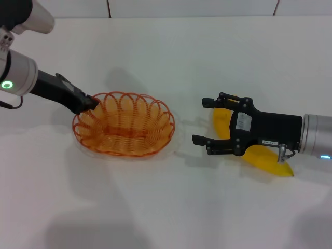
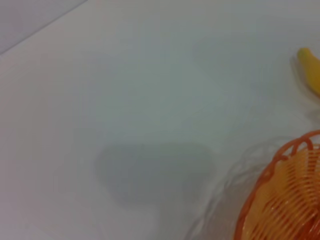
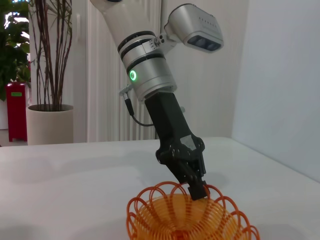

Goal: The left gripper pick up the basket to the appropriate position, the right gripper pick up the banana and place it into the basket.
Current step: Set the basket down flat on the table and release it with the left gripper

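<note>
The orange wire basket (image 1: 124,124) rests on the white table left of centre. My left gripper (image 1: 91,102) is at its far left rim, fingers closed on the wire. The right wrist view shows this grip (image 3: 198,189) on the basket (image 3: 185,217). The yellow banana (image 1: 262,157) lies to the right of the basket, partly under my right gripper's body. My right gripper (image 1: 205,120) hovers over the banana's far end with its fingers spread wide, holding nothing. The left wrist view shows part of the basket's rim (image 2: 280,165) and the banana's tip (image 2: 311,67).
The white table (image 1: 166,207) stretches out in front of and behind the basket. A wall edge runs along the back (image 1: 192,10). A potted plant (image 3: 47,115) stands beyond the table in the right wrist view.
</note>
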Tool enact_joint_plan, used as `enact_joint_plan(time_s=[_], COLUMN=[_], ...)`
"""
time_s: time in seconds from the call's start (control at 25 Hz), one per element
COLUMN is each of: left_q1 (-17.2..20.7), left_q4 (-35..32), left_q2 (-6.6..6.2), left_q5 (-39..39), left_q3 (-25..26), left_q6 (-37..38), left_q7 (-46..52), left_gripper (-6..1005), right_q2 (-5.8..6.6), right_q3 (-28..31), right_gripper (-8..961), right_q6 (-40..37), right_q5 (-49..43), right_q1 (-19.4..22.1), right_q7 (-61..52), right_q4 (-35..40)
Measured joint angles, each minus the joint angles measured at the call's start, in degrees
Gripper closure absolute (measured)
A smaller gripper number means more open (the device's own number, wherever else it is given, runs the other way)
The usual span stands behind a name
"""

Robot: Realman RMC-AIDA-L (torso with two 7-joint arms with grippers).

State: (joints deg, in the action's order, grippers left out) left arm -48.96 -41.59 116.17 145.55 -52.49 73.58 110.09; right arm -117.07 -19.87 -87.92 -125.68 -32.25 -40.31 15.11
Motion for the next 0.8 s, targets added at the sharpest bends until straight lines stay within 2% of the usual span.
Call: enact_joint_plan(time_s=[0.24, 0.4, 0.8], left_q1=[-0.5, -0.5, -2.0], left_q4=[0.1, 0.4, 5.3], left_q2=[0.23, 0.25, 0.28], left_q5=[-1.8, -4.7, -5.4], left_q3=[-0.8, -3.4, -5.1], left_q6=[-0.4, -0.9, -4.8], left_q7=[-0.1, 0.0, 0.4], left_gripper=[935, 931, 919], right_q2=[0.0, 0.0, 0.0], right_q3=[0.0, 0.0, -0.1], right_gripper=[61, 61, 61], right_q6=[0.0, 0.1, 0.1], right_q5=[0.0, 0.0, 0.0], right_q1=[0.0, 0.0, 0.0], right_q7=[0.1, 0.2, 0.2], right_q4=[0.0, -0.1, -0.1])
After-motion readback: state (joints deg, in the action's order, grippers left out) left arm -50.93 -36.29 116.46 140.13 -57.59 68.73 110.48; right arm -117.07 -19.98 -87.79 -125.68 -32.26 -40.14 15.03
